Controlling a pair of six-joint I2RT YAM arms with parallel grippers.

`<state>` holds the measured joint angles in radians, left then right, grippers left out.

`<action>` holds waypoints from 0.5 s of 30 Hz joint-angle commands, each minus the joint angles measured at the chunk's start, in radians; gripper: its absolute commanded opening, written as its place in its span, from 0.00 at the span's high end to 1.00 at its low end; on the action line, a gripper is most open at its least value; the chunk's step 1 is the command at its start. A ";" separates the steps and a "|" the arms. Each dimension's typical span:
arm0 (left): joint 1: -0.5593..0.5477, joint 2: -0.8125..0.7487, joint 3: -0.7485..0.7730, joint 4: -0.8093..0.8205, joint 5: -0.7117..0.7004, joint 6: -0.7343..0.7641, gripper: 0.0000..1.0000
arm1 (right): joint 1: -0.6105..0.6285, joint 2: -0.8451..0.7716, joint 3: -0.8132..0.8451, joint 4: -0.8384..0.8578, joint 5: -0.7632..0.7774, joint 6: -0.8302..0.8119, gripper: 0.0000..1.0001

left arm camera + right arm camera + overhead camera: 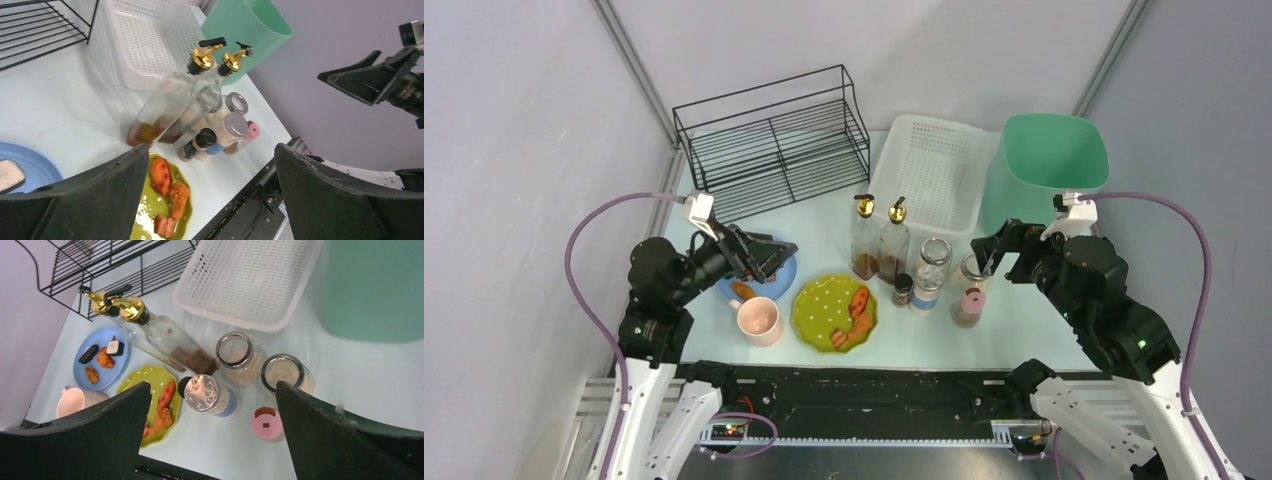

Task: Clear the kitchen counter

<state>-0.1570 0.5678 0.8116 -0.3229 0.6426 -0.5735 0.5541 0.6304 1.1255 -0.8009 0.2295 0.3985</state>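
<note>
Counter (824, 225) pale mint, crowded, between grey walls (524, 120).

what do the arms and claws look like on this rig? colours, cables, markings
Matched pair. Left arm and right arm: black joint housings, white lower links, a small green light each. A mauve cable loops off each wrist beside a white camera mount. Left claw and right claw: two broad matte-black wedge fingers, no markings visible.

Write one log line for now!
left end effector: open, above blue plate | right end effector: open, above jars | counter: cluttered
</note>
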 commanded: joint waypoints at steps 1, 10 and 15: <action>0.001 0.010 0.001 0.010 -0.088 0.059 0.02 | -0.004 0.015 0.004 -0.019 0.072 -0.004 0.00; -0.251 0.029 0.018 0.006 -0.361 0.139 0.02 | -0.013 0.002 0.004 -0.026 0.016 -0.086 0.00; -0.435 0.103 0.035 0.006 -0.610 0.177 0.02 | -0.013 0.021 -0.002 -0.035 -0.019 -0.100 0.00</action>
<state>-0.4747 0.6178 0.8120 -0.3313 0.2745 -0.4595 0.5453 0.6376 1.1255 -0.8394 0.2489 0.3340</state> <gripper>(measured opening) 0.985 0.996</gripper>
